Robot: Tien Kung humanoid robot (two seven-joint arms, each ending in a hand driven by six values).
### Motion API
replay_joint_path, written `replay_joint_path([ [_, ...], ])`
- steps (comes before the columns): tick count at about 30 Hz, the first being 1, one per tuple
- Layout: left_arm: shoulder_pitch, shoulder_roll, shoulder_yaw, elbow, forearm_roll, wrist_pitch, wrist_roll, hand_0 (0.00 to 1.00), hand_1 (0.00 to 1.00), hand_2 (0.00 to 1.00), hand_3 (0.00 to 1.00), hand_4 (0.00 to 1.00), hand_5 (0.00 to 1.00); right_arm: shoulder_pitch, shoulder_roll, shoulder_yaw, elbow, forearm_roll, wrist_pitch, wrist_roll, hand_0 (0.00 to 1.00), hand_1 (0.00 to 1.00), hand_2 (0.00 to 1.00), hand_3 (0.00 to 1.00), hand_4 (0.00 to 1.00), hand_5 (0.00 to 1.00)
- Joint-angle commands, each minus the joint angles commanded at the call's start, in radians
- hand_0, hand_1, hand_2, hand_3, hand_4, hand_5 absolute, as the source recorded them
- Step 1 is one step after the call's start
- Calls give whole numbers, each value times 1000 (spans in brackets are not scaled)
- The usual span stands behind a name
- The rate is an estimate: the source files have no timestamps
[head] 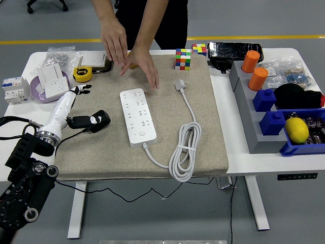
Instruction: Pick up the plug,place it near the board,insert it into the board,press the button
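The white plug lies on the beige mat near its far edge, just right of the white power strip, which lies lengthwise in the mat's middle; its white cable runs toward the near edge, is bundled in a coil, and joins the strip's near end. The left hand comes in from the lower left on a white forearm, reaching over the mat's left edge, its dark fingers loosely spread and grasping nothing; it is well apart from the plug. Just beside that forearm lies a black device. A person at the desk's far side holds both hands flat over the mat's far edge, close to the strip's far end. Two puzzle cubes sit beyond the plug. To the right stand two orange cylinders, blue bins and a lemon.
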Motion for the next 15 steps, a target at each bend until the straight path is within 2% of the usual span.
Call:
replay_joint_path([
  [5,-10,-4,11,34,1,13,-6,964,934,833,865,998,100,0,0,1,0,0,0,-1,847,761,750,784,998,892],
  [6,-13,-6,11,44,5,15,-7,954,899,731,743,998,100,0,0,1,0,1,-1,-1,847,762,750,784,998,892],
  [15,-28,-26,20,93,12,15,-9,935,883,708,720,998,103,3,1,1,0,0,-1,0,847,761,750,784,998,891],
])
